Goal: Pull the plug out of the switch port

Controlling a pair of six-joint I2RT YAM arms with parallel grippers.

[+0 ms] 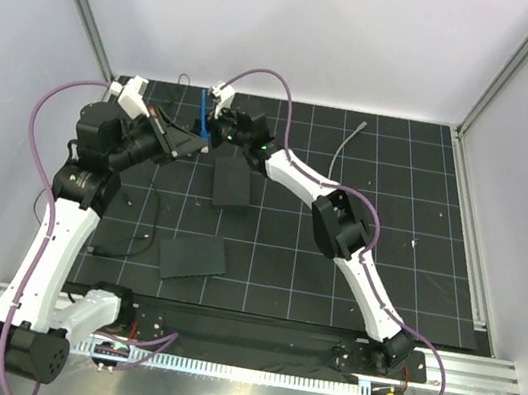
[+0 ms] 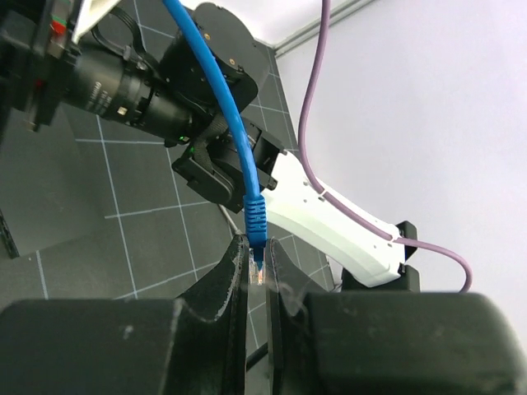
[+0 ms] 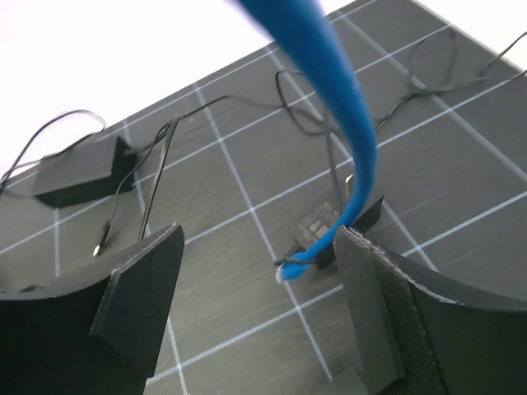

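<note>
Your left gripper [image 2: 257, 247] clamped on the plug [image 2: 258, 270], blue cable [image 2: 221, 86] rising from it, your right gripper [image 3: 259, 243] spread wide, that cable just beside one finger, above the gridded mat [image 3: 247, 164]

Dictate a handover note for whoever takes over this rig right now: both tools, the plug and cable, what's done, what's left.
Left tool: shut on the plug at the end of the blue cable; no port surrounds it.
Right tool: open, straddling the blue cable, not gripping.
The cable's other end lies loose on the mat, not in a port.
Done: one plug gripped, apparently free.
To do: nothing left to unplug.
</note>
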